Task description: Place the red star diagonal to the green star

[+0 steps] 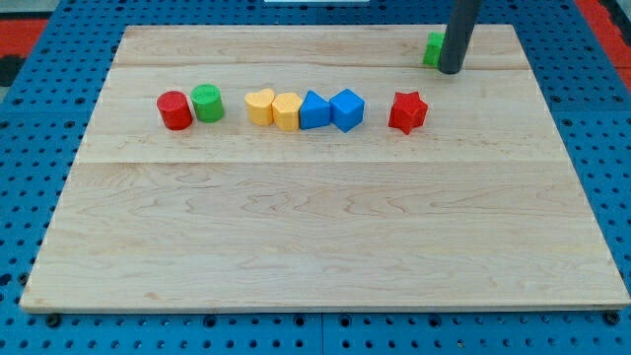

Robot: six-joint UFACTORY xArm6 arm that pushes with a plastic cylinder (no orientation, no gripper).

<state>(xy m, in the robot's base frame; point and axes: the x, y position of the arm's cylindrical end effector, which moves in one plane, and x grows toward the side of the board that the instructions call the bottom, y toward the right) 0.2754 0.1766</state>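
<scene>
A pale wooden board (315, 247), made of planks joined along lengthwise seams, is laid on a blue perforated bench (39, 128) whose holes are set in a regular grid. The bench is seen past all four board edges. Red patches (25, 22) are seen at both top corners.

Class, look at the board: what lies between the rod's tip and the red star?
Nothing: in the camera view, only bare wood separates my tip from the red star. The green block sits partly behind the rod.
</scene>
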